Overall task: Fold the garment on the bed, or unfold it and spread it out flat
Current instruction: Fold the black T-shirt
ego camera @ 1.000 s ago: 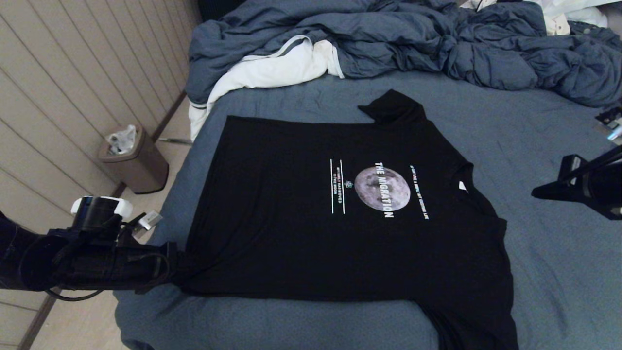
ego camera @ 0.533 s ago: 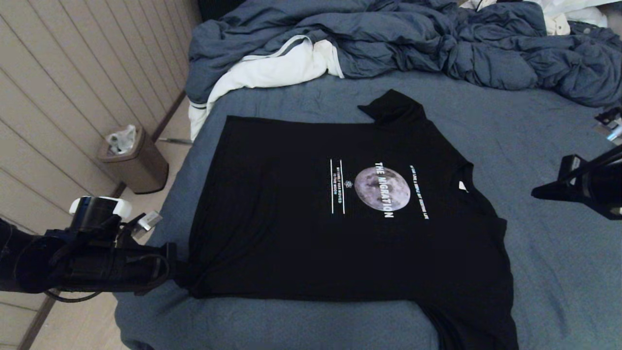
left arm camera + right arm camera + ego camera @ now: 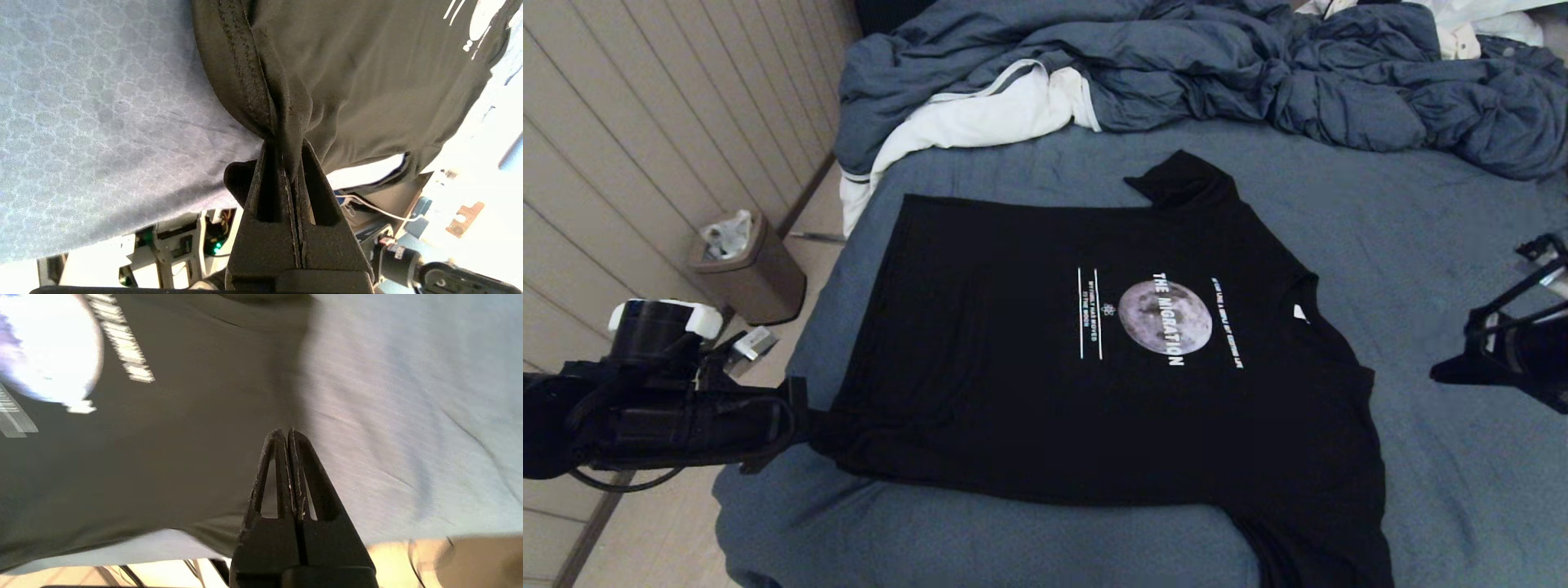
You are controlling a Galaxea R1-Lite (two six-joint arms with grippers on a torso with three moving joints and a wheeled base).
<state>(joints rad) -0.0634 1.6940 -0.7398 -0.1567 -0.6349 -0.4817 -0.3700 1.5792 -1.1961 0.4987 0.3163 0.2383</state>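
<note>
Both grippers are closed: left gripper [image 3: 292, 153] pinches the shirt [image 3: 1111, 351] hem corner, shirt stretching away beyond its fingertips; right gripper [image 3: 288, 435] empty.

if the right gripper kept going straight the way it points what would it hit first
Probably the black T-shirt: the right gripper, shut and empty, points toward its collar side, hovering over the bed sheet. Its height above the sheet is unclear.

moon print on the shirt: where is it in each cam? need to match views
Head view: moon print mid-frame, on the chest of the garment.
Left wrist view: only a pale sliver at the top right corner.
Right wrist view: bright disc at the top left.
Shared landmark: the white lettering by the moon; left wrist view shows only white marks.
</note>
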